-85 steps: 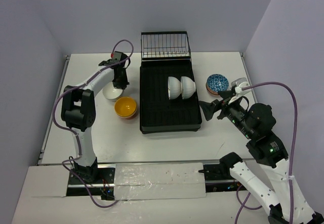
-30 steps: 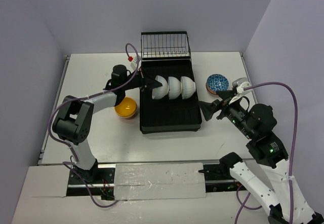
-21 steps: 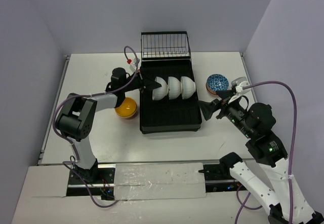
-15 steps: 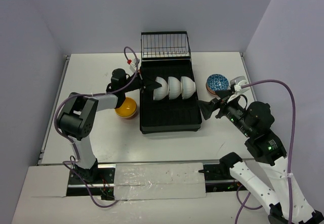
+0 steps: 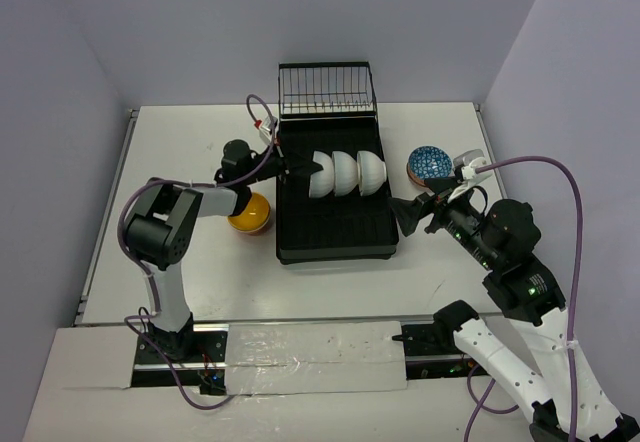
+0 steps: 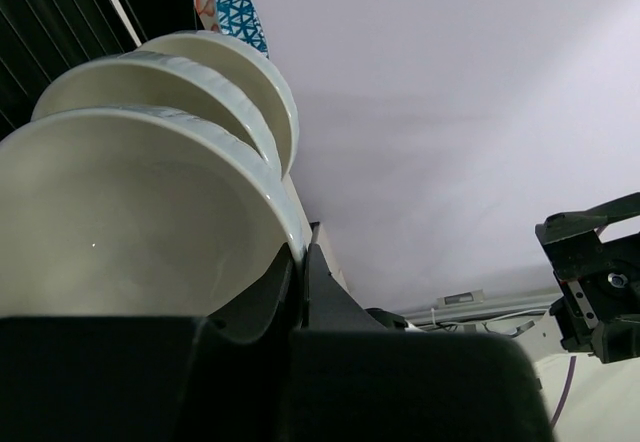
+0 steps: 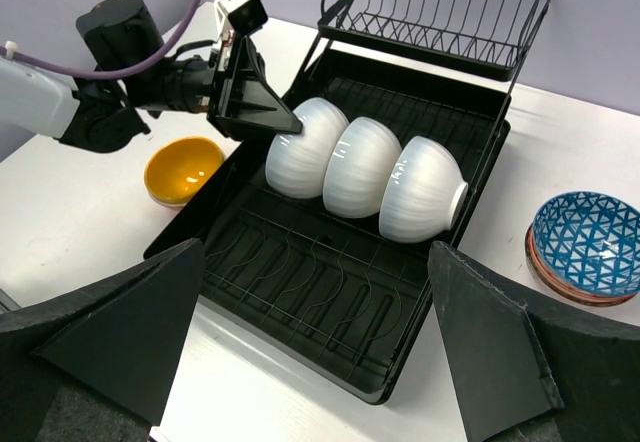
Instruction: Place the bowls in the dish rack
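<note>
The dish rack, a black slatted tray with a raised wire basket at its top end, is sitting in the middle of the white table. Three white bowls, ribbed outside and glossy inside, are standing on edge in a touching row across the tray's upper half, their mouths facing the left of the frame. A yellow bowl is resting upright on the table just beside the tray's left edge. A blue-patterned bowl, with triangles inside and blue at the rim, is sitting nested in another to the right of the tray.

A small white tag is showing on the body of the left gripper; any print on it is too small to read.

That gripper is pointing in from the left, its fingers pinched tight on the rim of the leftmost white bowl, one inside the rim and one outside. The right gripper is hovering at the right of the tray, apart from every bowl, its fingers spread wide and gripping nothing.
</note>
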